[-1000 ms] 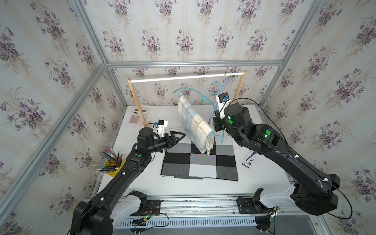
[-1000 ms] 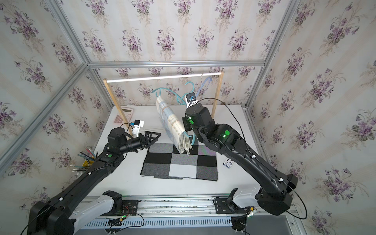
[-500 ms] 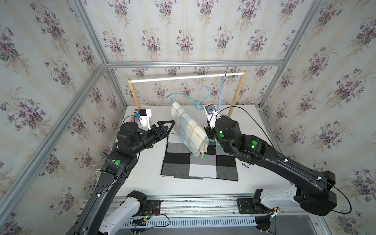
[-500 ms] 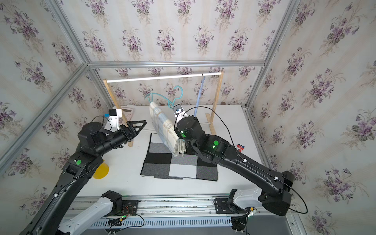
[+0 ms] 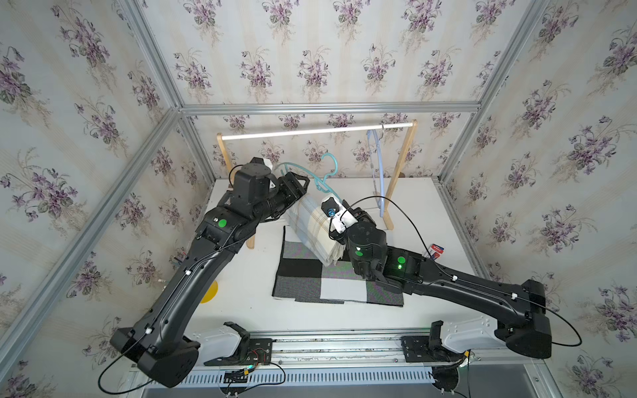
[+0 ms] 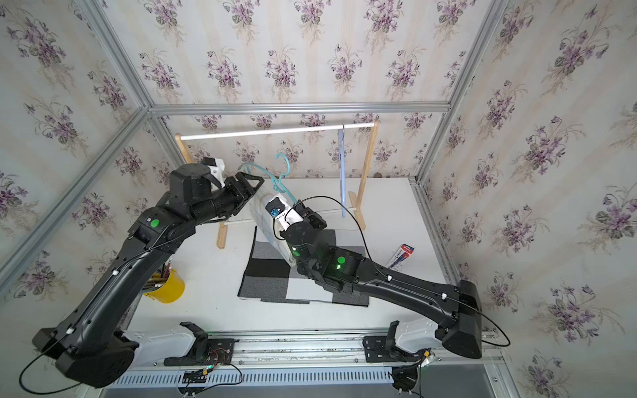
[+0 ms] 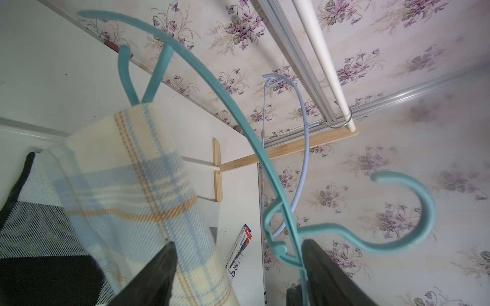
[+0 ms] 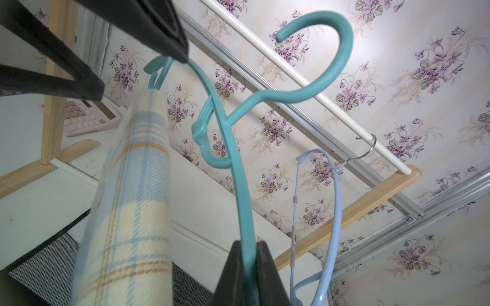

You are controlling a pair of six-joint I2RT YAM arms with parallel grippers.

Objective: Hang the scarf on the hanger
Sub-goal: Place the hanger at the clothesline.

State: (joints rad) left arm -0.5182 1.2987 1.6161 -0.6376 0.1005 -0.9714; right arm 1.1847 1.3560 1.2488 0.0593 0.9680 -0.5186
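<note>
In front of the clothes rack [image 5: 401,172], we clenched our right gripper [image 8: 248,242] on one arm of the teal hanger [image 8: 238,169] to hold up the plaid scarf [image 8: 132,198] draped over its bar, our left gripper [image 7: 238,242] spread-jawed beside the hanger, probably to steady it.

No text, brand name or number is coming through legibly in any view. The small red-and-blue box [image 7: 240,250] is showing printed lines and a round mark near one end in the left wrist view, but the print is too small and blurred to read. In both top views the box [image 5: 436,250] [image 6: 401,255] is showing only blocks of colour. The pink calculator [image 8: 87,116] is showing rows of keys in the right wrist view, and the key markings are too blurred to read.
</note>
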